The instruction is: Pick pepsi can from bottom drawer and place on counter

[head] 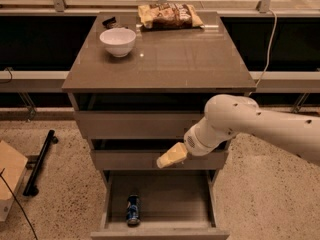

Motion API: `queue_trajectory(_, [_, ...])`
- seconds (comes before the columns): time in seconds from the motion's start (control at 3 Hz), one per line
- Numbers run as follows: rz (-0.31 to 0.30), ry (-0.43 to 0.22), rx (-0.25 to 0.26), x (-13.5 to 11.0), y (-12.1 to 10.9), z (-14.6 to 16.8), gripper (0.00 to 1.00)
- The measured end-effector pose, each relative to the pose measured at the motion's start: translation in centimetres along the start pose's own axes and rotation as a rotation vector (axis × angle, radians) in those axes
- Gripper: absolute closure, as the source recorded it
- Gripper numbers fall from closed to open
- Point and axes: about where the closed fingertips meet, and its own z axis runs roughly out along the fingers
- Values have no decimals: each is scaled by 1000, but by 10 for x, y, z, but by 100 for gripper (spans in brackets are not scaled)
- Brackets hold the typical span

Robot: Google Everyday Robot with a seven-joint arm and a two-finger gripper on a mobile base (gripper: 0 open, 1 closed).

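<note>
The pepsi can [133,210] is seen at the front left of the open bottom drawer [159,230]. The gripper [172,156] is held above that drawer; whether it is open cannot be told. It should be lowered leftward and centred over the can.

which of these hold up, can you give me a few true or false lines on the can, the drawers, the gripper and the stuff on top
1. The pepsi can is inside the open bottom drawer. True.
2. The gripper is wrapped around the pepsi can. False: it hangs in front of the middle drawer, above the can and apart from it.
3. A white bowl sits on the counter. True.
4. The snack bag lies in the bottom drawer beside the can. False: it lies at the far edge of the counter, and the can is the only thing seen in the drawer.
</note>
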Motion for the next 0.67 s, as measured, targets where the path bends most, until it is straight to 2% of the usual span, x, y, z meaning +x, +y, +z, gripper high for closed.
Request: queue_trajectory(0.67, [72, -7, -101, -8, 11, 55, 0])
